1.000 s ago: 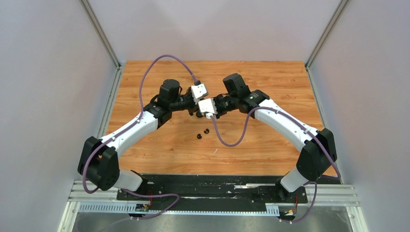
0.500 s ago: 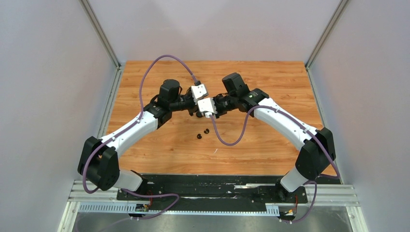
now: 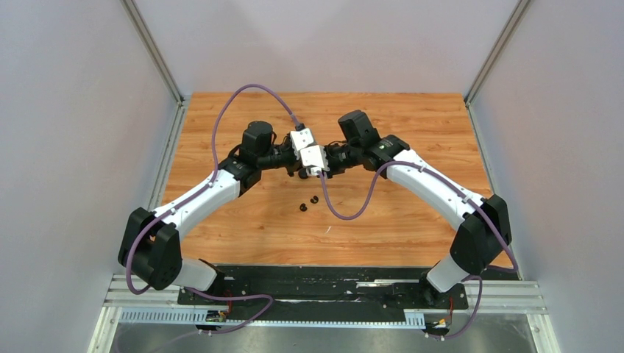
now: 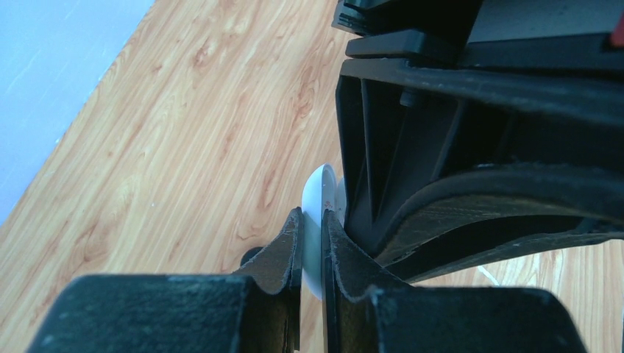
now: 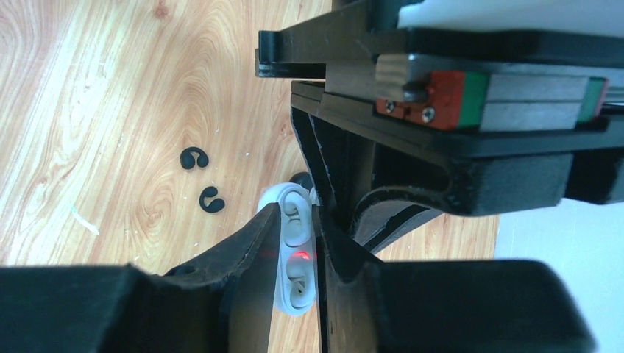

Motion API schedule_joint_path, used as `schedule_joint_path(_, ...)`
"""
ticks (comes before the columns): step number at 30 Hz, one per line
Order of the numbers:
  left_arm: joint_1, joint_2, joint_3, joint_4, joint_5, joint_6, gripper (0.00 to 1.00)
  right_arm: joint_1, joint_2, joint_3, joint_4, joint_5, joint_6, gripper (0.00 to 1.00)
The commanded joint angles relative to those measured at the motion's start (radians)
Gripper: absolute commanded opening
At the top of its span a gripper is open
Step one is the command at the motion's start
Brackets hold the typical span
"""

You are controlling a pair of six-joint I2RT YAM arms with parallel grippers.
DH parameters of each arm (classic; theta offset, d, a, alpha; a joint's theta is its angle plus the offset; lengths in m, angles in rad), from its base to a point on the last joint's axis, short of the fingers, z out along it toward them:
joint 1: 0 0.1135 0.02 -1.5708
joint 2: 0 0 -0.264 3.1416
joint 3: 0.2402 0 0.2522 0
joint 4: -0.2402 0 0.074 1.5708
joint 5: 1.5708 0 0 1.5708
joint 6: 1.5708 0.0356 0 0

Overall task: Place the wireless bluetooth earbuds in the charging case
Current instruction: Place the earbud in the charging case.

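Fingers of the left gripper clamp the white charging case above the table, we judge to steady it, while the right gripper's fingers flank it, gripping or not we cannot tell; two black earbuds lie loose below.

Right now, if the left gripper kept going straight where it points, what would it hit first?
Probably the right gripper: its black fingers sit just ahead, flanking the white case that the left gripper clamps. Depth is unclear.
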Motion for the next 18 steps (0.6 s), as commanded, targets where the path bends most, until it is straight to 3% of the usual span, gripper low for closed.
schedule_joint_path(1,-0.011,-0.043,0.002,0.061,0.034,0.03,0.0,0.003,-0.058,-0.005,0.053,-0.001,0.072,0.26)
schedule_joint_path(10,-0.011,-0.043,0.0,0.05,0.02,0.042,0.0,-0.013,-0.185,-0.043,0.07,-0.043,0.148,0.33)
schedule_joint_path(18,-0.011,-0.037,-0.001,0.057,0.016,0.028,0.0,-0.08,-0.361,-0.216,0.084,-0.041,0.338,0.4)
